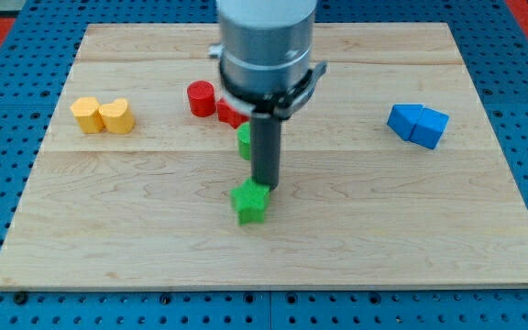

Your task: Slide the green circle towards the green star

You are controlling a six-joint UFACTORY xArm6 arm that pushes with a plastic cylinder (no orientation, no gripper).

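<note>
The green star (250, 203) lies just below the middle of the wooden board (108, 238). The green circle (244, 141) sits above it, mostly hidden behind my rod; only its left edge shows. My tip (266, 184) rests at the star's upper right edge, touching it or very close, and is below the green circle.
A red cylinder (201, 98) and another red block (229, 114), partly hidden by the arm, lie above the green circle. Two yellow blocks (103, 115) sit at the view's left. Two blue blocks (418, 125) sit at the view's right.
</note>
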